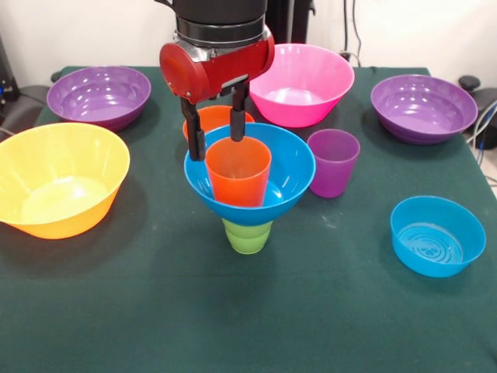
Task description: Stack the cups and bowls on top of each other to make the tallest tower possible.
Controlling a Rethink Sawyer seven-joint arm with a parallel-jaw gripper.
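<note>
Now | tower (248,194): green cup, blue bowl, orange cup | gripper (217,134) fingers spread above rim

Illumination is bright, even and diffuse, arriving mainly from above. Shadows on the green surface (155,311) are soft and short, gathered close beneath each bowl. Broad, pale glare patches sit on the glossy interiors of the pink bowl (311,85) and the yellow-orange bowl (58,179). Focus is adequate throughout, with slight softness overall. Straight edges show no marked distortion toward the frame borders.
</note>
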